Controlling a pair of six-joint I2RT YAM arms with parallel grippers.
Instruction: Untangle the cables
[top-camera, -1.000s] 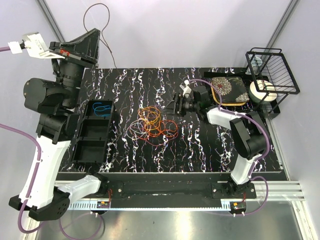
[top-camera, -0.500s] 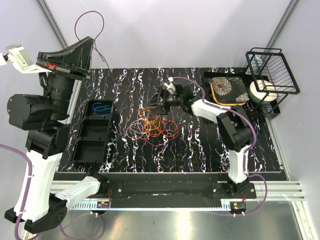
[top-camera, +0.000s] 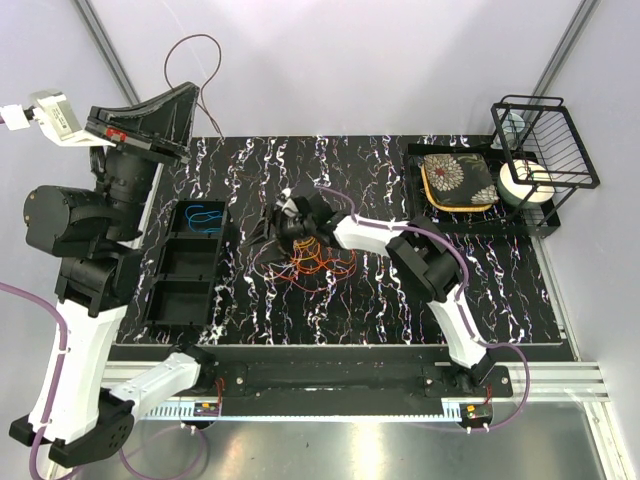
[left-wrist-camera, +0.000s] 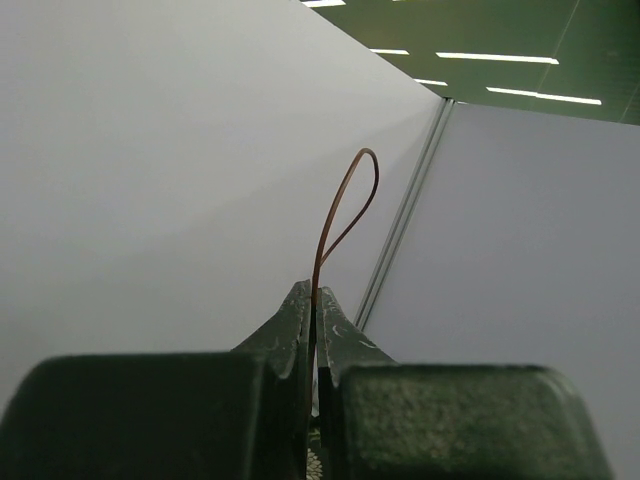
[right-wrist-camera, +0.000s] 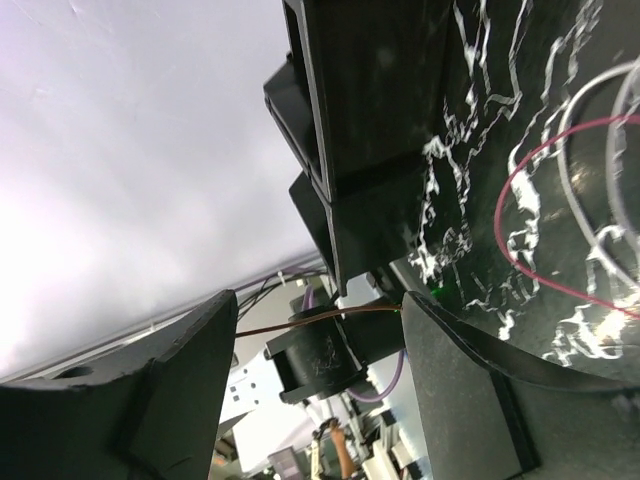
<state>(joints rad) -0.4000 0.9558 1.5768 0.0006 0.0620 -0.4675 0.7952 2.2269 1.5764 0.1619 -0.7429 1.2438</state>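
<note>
One blue cable (top-camera: 205, 215) is lying in the tray (top-camera: 183, 268), at nine o'clock of the cables (top-camera: 310, 262) sitting tangled mid-table, while the left gripper (left-wrist-camera: 314, 296) is pinching a brown cable (left-wrist-camera: 317, 265) aloft and the right gripper (right-wrist-camera: 318, 312) is hovering wide-spread over them, so most untangling seems undone.

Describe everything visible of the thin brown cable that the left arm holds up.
This brown cable is thin, smooth and flexible. The left gripper, shut on it, holds it high above the table. A narrow loop stands up from the gripper; seen from above, the rest trails down toward the table's far edge.
</note>
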